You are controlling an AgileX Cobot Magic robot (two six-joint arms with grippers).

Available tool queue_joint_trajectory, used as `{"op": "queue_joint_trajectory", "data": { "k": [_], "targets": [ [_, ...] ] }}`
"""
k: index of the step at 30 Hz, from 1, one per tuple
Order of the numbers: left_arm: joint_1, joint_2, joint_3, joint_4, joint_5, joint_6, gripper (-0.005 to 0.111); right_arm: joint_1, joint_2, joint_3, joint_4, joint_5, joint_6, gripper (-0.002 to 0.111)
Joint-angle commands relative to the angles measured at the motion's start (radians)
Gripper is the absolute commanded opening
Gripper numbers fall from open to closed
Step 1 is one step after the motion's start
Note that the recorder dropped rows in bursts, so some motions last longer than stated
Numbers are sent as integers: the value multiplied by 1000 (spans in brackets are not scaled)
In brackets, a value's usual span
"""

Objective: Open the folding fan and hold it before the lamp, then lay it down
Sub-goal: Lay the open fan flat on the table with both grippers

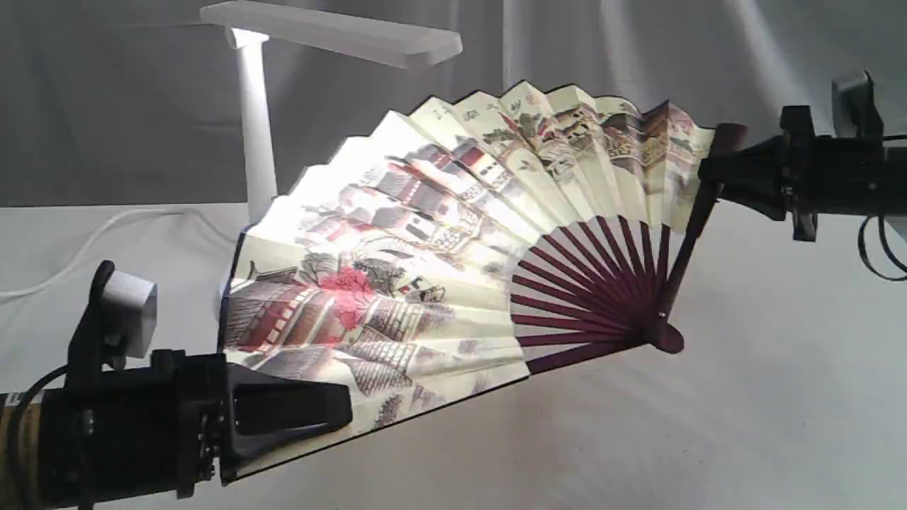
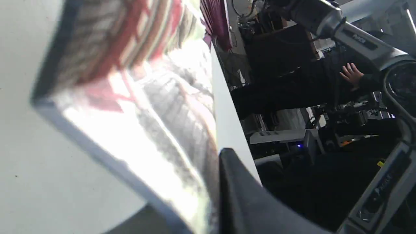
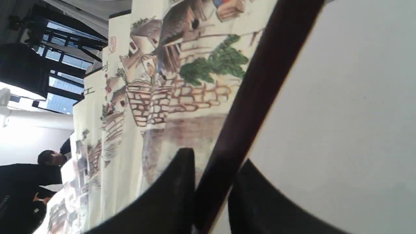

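Exterior view: I am holding the folding fan (image 1: 425, 283) spread wide, clear of the worktop (image 1: 744, 439), before the lit lamp (image 1: 255, 142). Left gripper (image 1: 344, 416) jaws are clamping the lower guard (image 1: 439, 409); right gripper (image 1: 708, 173) jaws are pinching the upper guard (image 1: 684, 248). For laying down, I am planning a matched descent, both arms level, sparing the paper.
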State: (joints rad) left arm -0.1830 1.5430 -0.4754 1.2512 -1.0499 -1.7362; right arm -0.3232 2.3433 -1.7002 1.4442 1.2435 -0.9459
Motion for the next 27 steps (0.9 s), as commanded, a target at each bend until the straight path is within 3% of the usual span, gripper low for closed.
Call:
{"op": "queue_joint_trajectory", "data": {
  "k": [1, 7, 16, 23, 27],
  "targets": [
    [-2, 46, -31, -96, -99, 77, 0, -51, 2, 56, -87, -22, -131, 0],
    [-2, 177, -35, -171, -127, 175, 0, -111, 2, 149, -83, -22, -193, 0],
    [-2, 410, -168, -169, -171, 194, 0, -95, 2, 158, -159, -45, -196, 0],
    [-2, 548, -183, -233, -171, 254, 0, -95, 2, 210, -187, -265, -143, 0],
    [-2, 594, -181, -276, -171, 290, 0, -95, 2, 220, -191, -298, -110, 0]
  ]
}}
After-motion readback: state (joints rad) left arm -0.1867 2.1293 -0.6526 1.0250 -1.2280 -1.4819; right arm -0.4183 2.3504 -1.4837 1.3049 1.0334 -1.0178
